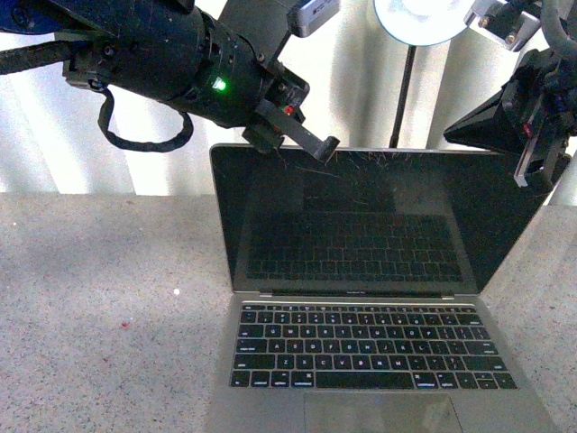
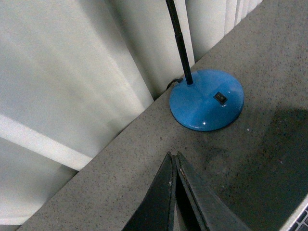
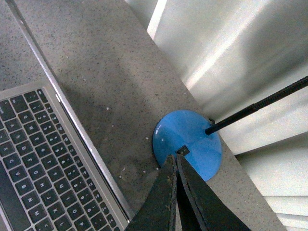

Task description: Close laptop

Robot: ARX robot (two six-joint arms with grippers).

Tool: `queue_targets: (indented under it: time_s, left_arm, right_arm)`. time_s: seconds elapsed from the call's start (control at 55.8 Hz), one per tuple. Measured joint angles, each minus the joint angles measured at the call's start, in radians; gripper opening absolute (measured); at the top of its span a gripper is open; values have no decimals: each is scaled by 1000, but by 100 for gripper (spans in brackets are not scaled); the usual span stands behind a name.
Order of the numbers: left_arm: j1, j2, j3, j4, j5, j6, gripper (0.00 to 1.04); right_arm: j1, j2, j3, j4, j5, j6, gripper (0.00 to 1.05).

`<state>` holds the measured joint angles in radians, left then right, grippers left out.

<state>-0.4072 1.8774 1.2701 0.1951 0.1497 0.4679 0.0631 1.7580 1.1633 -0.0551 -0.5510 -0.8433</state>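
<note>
Silver laptop (image 1: 361,298) stands open on the counter (image 1: 90,316), lid's top edge running side to side. The left gripper (image 1: 322,144), fingers (image 2: 163,202) pressed together, sits at that edge. The right gripper (image 1: 534,171), likewise clenched, is by its corner.

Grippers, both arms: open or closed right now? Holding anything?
Left gripper: closed, fingers pressed together, holding nothing.
Right gripper: closed, fingers pressed together, holding nothing.
</note>
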Motion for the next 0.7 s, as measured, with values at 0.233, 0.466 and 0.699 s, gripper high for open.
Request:
queue_targets:
  time_s: [0.233, 0.466, 0.699]
  left_arm:
    - [-1, 0, 0, -40, 9, 10, 4]
    - [1, -10, -8, -71, 15, 28, 4]
    - [3, -19, -22, -132, 18, 66, 4]
  right_arm:
    - [5, 0, -5, -20, 0, -24, 3]
    - [15, -10, -22, -48, -5, -32, 3]
    - [19, -23, -53, -58, -3, -51, 3]
